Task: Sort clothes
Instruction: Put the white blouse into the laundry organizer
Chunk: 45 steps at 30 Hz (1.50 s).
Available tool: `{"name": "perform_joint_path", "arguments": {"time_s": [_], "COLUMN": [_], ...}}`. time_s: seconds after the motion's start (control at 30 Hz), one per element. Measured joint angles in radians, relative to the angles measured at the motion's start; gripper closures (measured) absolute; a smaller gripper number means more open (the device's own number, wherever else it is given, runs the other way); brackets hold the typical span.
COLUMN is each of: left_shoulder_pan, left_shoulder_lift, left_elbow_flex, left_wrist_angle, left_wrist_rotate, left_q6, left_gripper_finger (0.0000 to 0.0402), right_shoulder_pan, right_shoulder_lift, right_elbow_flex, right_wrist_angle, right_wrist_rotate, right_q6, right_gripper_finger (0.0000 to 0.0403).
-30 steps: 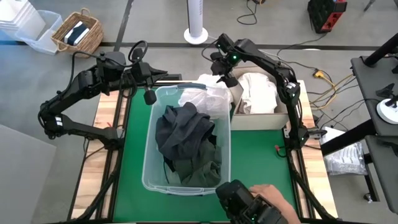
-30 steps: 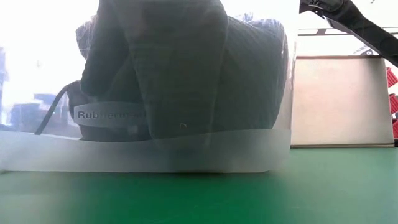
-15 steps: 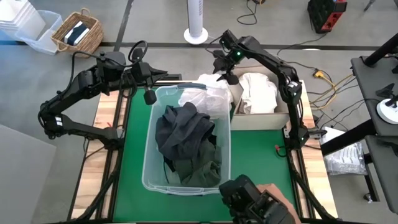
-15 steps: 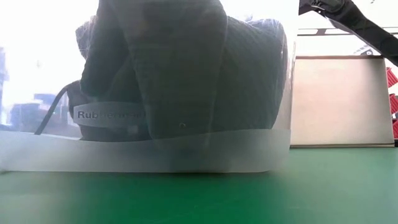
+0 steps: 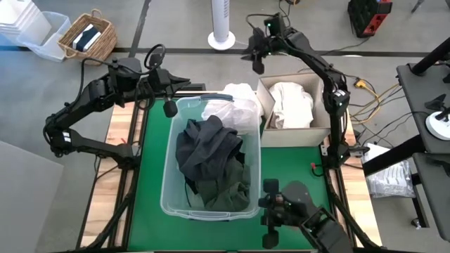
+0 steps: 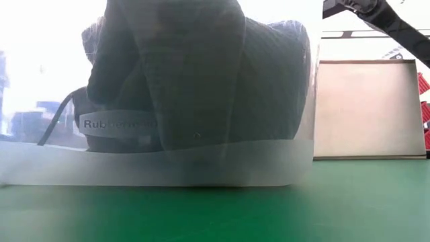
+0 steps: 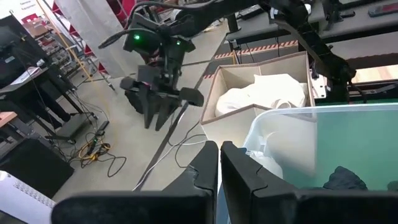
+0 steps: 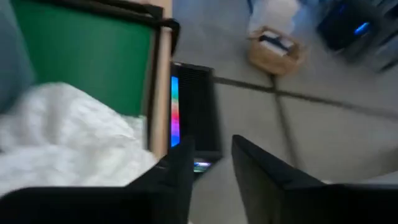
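Observation:
Dark grey and dark green clothes (image 5: 211, 160) lie heaped in the clear tub (image 5: 169, 176), and they show through its wall (image 6: 201, 81) in the low view. White clothes (image 5: 232, 105) sit at the tub's far end and spill over its far rim. More white clothes (image 5: 292, 102) fill the cardboard box (image 5: 320, 133). My right gripper (image 5: 256, 55) is open and empty, raised beyond the table's far edge; it also shows in the left wrist view (image 7: 163, 109). My left gripper (image 5: 184, 86) is shut and empty, level by the tub's far left corner.
The cardboard box (image 6: 366, 111) stands right of the tub on the green mat (image 5: 151, 161). A dark hand-held device (image 5: 285, 209) sits at the near edge. A fan base (image 5: 221, 39) and a wicker basket (image 5: 88, 36) stand on the floor beyond the table.
My right gripper has risen from just above the white clothes between tub and box and has moved away past the table's far edge, empty. The white clothes stay where they were. At the near edge, a person's hand has withdrawn and the dark device has shifted right.

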Motion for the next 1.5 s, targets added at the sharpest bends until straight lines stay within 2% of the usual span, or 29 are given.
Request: {"name": "perform_joint_path", "arguments": {"time_s": [0.1,0.33,0.43,0.67,0.97,1.1,1.2,1.3,1.4,1.5], "left_shoulder_pan": [0.0,0.0,0.0,0.0,0.0,0.0,0.0,0.0,0.0,0.0], "left_shoulder_lift": [0.0,0.0,0.0,0.0,0.0,0.0,0.0,0.0,0.0,0.0], "left_elbow_flex": [0.0,0.0,0.0,0.0,0.0,0.0,0.0,0.0,0.0,0.0], "left_wrist_angle": [0.0,0.0,0.0,0.0,0.0,0.0,0.0,0.001,0.005,0.005], "left_wrist_rotate": [0.0,0.0,0.0,0.0,0.0,0.0,0.0,0.0,0.0,0.0], "left_q6": [-0.008,-0.01,-0.014,-0.016,-0.016,-0.016,-0.015,-0.006,-0.006,-0.007], "left_gripper_finger": [0.0401,0.0401,0.0401,0.0401,0.0401,0.0401,0.0401,0.0401,0.0401,0.0401], "right_shoulder_pan": [-0.004,-0.002,-0.003,0.003,0.044,0.046,0.054,0.079,0.103,0.124], "right_shoulder_lift": [0.021,0.083,0.097,0.098,0.085,0.043,0.002,-0.011,-0.006,-0.002], "right_elbow_flex": [0.0,-0.003,-0.003,-0.002,-0.002,-0.002,-0.001,0.001,-0.003,-0.003], "right_wrist_angle": [-0.035,-0.146,-0.171,-0.296,-0.279,-0.209,-0.181,-0.233,-0.386,-0.346], "right_wrist_rotate": [-0.047,-0.035,-0.021,-0.024,0.006,0.027,0.047,0.109,0.122,0.123], "right_q6": [0.1,0.164,0.174,-0.06,-0.145,-0.035,0.142,0.298,0.255,0.288], "right_gripper_finger": [0.0334,0.0388,0.0391,0.0384,0.038,0.0382,0.0391,0.0392,0.039,0.039]}}
